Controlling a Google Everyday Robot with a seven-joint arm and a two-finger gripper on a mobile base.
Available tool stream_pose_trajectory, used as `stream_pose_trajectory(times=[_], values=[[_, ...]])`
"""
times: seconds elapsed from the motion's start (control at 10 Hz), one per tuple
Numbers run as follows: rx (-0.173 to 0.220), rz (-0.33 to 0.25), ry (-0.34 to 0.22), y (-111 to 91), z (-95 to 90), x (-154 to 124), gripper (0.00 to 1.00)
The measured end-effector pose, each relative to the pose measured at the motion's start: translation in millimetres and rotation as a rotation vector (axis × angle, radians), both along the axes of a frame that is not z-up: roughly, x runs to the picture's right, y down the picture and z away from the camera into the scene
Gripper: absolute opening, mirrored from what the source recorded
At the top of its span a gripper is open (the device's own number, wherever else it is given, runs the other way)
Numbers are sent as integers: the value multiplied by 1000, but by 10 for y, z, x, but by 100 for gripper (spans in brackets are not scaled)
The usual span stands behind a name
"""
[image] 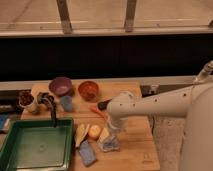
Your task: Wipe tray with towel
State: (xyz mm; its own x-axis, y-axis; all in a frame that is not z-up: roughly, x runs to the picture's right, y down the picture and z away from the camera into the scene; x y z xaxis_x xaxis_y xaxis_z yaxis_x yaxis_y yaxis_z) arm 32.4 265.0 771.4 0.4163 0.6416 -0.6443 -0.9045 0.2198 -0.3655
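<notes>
Lying near the surface's front edge, the towel (pixel 109 144) sits right of the tray (pixel 30 150) in the front-left corner. The gripper (pixel 109 131) hangs just above it, jaws spread, apparently lined up to pick it up.

This looks like a kitchen. A pale wooden worktop (pixel 134 149) below a dark wall holds a round purple bowl (pixel 61 86) and a round orange bowl (pixel 88 90) near its back edge. A large green plastic tray (pixel 35 149) sits at its front-left corner. The gripper (pixel 111 131) hangs open over the front middle.
</notes>
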Motion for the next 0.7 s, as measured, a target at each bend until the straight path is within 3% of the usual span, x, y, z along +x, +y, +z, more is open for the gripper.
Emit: stream_pose_trajectory(times=[0.5, 0.6, 0.7], values=[[-37, -28, 6, 166, 66, -70, 80], [-44, -28, 6, 193, 82, -75, 76], [-53, -26, 5, 233, 106, -83, 65]])
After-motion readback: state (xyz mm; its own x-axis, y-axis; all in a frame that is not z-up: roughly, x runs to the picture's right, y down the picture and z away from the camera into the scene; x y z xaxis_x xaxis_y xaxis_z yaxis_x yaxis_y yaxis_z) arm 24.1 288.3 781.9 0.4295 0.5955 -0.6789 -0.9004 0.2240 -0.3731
